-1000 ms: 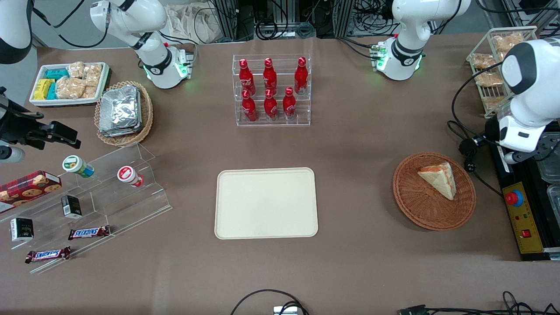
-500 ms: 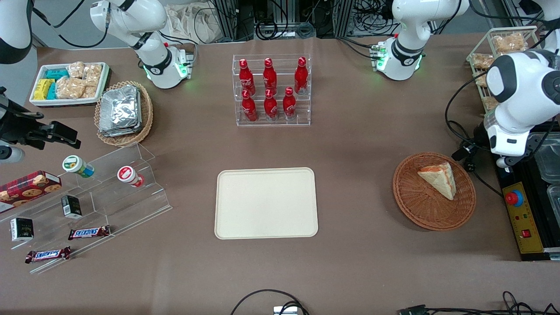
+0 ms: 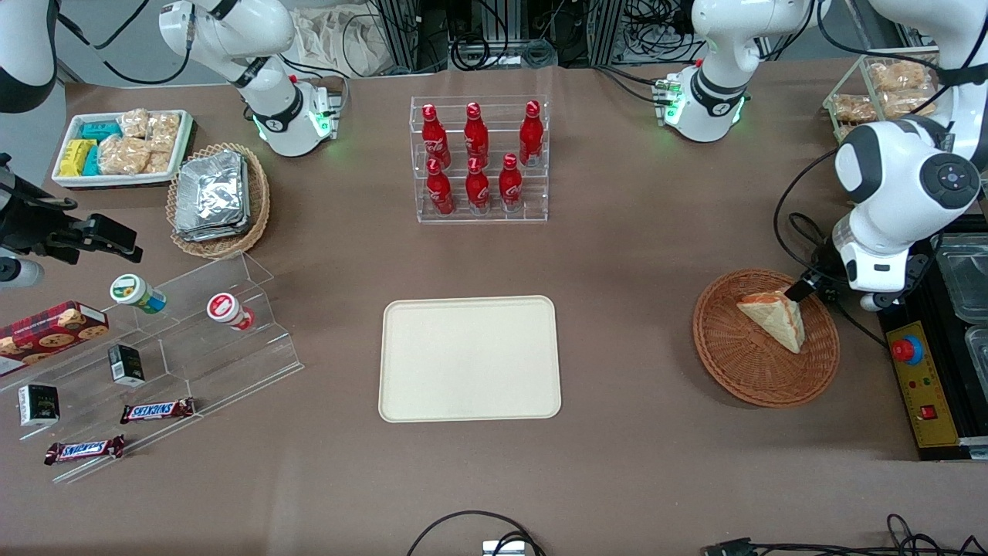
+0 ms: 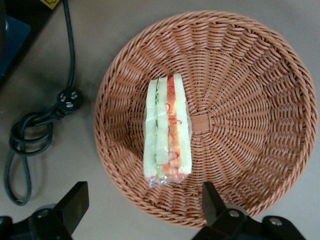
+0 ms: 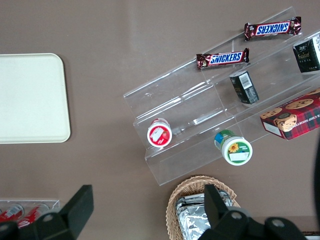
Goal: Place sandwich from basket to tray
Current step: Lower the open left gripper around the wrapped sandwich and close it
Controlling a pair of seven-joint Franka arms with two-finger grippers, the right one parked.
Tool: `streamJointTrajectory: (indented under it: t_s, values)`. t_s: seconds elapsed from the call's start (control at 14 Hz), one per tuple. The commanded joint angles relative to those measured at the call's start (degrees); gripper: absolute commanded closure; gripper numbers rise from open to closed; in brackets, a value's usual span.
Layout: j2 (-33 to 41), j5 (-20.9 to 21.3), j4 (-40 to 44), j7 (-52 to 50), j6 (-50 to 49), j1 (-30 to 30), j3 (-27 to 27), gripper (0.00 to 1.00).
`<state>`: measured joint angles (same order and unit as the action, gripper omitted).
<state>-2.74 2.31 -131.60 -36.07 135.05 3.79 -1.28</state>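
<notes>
Gripper [image 4: 141, 210] has swung in over the basket [image 3: 741, 371]
Jaws apart above the sandwich [image 3: 774, 316] – which lies in the basket, well apart from the tray [image 3: 469, 359]

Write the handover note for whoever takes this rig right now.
Gripper: open, holding nothing, above the basket's edge nearest the working arm, fingers apart with the sandwich between their lines but not touched.
Sandwich: lying in the basket, filling edge toward the wrist camera.
Tray: mid-table, toward the parked arm's end from the basket, nothing on it.
Done: approach over the basket.
Left: lower, close on the sandwich, lift, carry to the tray, release.
</notes>
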Motion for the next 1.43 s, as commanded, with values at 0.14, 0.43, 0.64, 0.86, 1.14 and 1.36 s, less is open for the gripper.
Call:
streamJointTrajectory:
  t_s: [0.14, 0.43, 0.64, 0.86, 1.14, 1.36]
  values:
    - [-2.71, 0.77, -0.32, -4.26, 3.99, -0.28, 0.32, 0.0]
    - [-4.99, 0.68, -0.32, -6.2, 6.27, -0.54, 0.32, 0.0]
    - [-6.05, 0.77, -0.32, -6.91, 7.59, -1.15, 0.32, 0.0]
    - [-7.54, 0.77, -0.41, -7.43, 9.44, -1.24, 0.32, 0.0]
    - [-9.39, 0.77, -0.5, -7.43, 11.2, -1.25, 0.32, 0.0]
    - [-10.27, 0.77, -0.5, -7.43, 11.99, -1.25, 0.32, 0.0]
